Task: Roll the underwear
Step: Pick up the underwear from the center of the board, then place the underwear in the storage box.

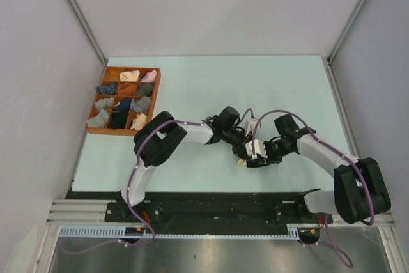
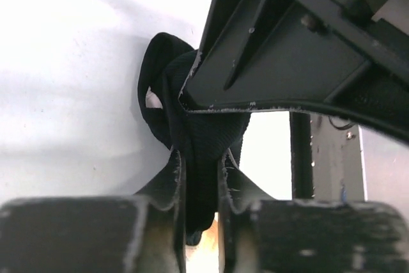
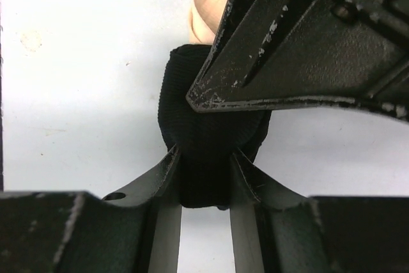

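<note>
1. The left gripper [image 2: 199, 180] is closed to a narrow gap. Black cloth fills the gap, so it is pinching the underwear [image 2: 167, 75].
2. The right gripper [image 3: 204, 180] is partly open and opening, with a thick fold of the black cloth between its fingers. The two grippers meet at the cloth from opposite sides, very close together.
3. The underwear is gathered into a small black lump on the table [image 1: 192, 81], and the cream edge [image 3: 208, 4] sticks out on one side. It lies well to the right of the tray [image 1: 156, 94] and nearer to the arm bases than the tray is.
4. I judge the rolling to be well advanced, because the cloth is no longer flat. However, the left wrist view shows a loose loop, so I cannot tell if the roll is tidy. Tightening and letting go seem to remain.
5. The tray holds small bundles [image 1: 131, 76].
</note>
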